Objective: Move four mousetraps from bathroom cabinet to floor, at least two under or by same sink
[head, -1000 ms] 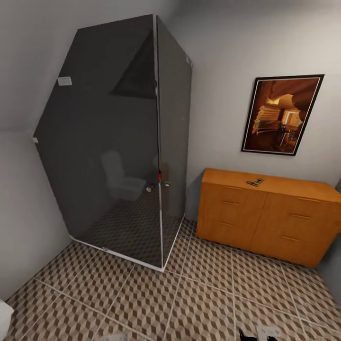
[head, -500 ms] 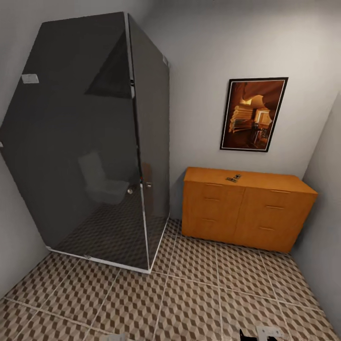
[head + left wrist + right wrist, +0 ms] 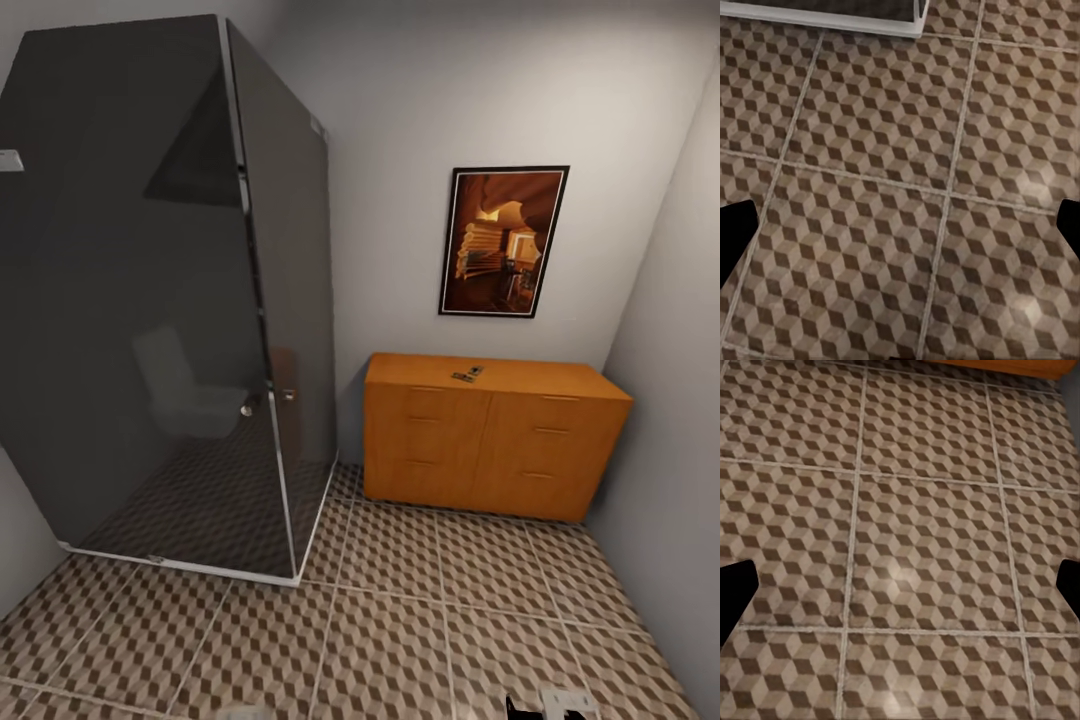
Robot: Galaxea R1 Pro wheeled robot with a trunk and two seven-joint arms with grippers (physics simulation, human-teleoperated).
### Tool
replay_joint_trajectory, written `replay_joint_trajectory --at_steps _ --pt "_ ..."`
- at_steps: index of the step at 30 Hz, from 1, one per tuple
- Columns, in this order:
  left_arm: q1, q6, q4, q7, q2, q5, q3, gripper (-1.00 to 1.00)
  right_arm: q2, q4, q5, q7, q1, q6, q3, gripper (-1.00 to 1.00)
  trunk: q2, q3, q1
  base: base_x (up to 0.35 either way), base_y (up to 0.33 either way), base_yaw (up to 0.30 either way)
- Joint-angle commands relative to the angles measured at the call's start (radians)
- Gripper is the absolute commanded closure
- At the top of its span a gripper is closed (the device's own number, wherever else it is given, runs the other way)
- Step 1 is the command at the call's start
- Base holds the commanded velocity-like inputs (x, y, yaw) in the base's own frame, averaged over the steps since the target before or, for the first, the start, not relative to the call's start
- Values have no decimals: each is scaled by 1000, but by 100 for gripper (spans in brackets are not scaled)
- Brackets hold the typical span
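- Nearest, in the left wrist view, the left gripper [image 3: 900, 232] hangs over the bathroom floor [image 3: 870, 187]; its two dark fingertips [image 3: 735, 232] sit at opposite edges of the picture, spread wide apart with nothing between them but tile.
- The right gripper [image 3: 900, 589] is likewise spread wide over bare cube-patterned tile, holding nothing.
- In the head view, a pale and dark part of the robot [image 3: 555, 705] shows at the lower edge.
- Beyond lies open tile, then the dark glass shower enclosure [image 3: 170, 300].
- Just beside the enclosure, against the far wall, stands the cabinet [image 3: 490, 435], drawers closed.
- On the cabinet's top lie small dark mousetraps [image 3: 469, 374], well apart from both grippers; how many I cannot tell.
- Above the cabinet hangs a framed picture [image 3: 503, 242].
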Motion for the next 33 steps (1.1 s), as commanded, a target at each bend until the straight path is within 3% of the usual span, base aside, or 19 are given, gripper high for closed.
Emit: replay_joint_trajectory --at_steps 1,33 --pt "-2 -6 4 5 -1 0 -3 -100 -1 5 11 -7 -2 -6 -4 -100 -2 -1 1 242 -38 -21" --pt "-2 -6 4 5 -2 0 -3 -100 0 5 11 -7 -2 -6 -4 -100 -2 -1 1 306 -120 -2"
